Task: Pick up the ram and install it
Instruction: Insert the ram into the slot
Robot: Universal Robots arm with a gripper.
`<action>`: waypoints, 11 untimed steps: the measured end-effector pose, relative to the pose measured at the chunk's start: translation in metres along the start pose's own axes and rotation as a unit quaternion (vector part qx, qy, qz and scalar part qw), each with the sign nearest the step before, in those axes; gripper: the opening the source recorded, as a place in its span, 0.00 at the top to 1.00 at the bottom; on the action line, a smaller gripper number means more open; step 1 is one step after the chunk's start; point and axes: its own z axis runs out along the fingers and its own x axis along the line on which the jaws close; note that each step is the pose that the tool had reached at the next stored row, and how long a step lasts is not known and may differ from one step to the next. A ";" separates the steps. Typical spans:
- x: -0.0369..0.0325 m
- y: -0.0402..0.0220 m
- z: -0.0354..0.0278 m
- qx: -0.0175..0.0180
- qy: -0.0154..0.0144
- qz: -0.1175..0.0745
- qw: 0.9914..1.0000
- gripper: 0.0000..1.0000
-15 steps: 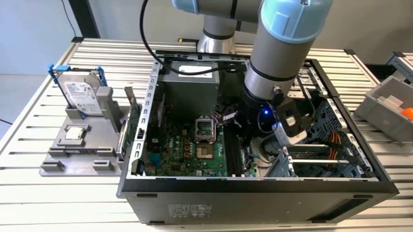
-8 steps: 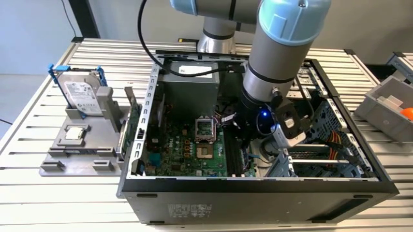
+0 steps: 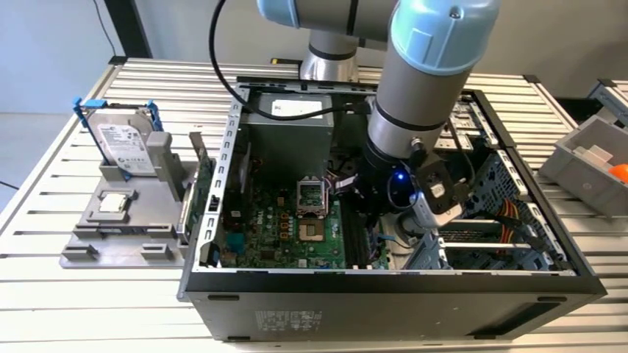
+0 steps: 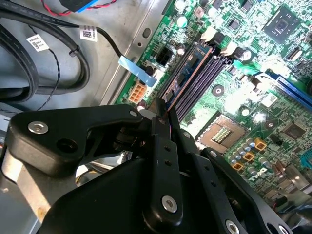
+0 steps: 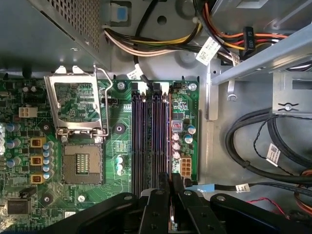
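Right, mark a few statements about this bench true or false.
1. The arm reaches down into the open computer case. True.
2. The hard drive sits inside the case. False: it stands upright in a grey holder on the table, at the exterior view's left of the case.
3. The processor socket has its cover swung open. True.
4. The gripper hangs over the processor socket. False: it is at one end of the dark memory slots, beside the socket.
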 end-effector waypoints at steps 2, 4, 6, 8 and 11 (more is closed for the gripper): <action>0.0006 0.0000 0.0012 0.000 0.000 0.000 1.000 1.00; 0.0008 0.0000 0.0023 0.000 0.000 0.000 1.000 1.00; 0.0009 -0.0001 0.0043 0.000 0.000 0.000 1.000 1.00; 0.0010 -0.0001 0.0059 0.000 0.000 0.000 1.000 1.00; 0.0011 -0.0002 0.0071 0.000 0.000 0.000 1.000 1.00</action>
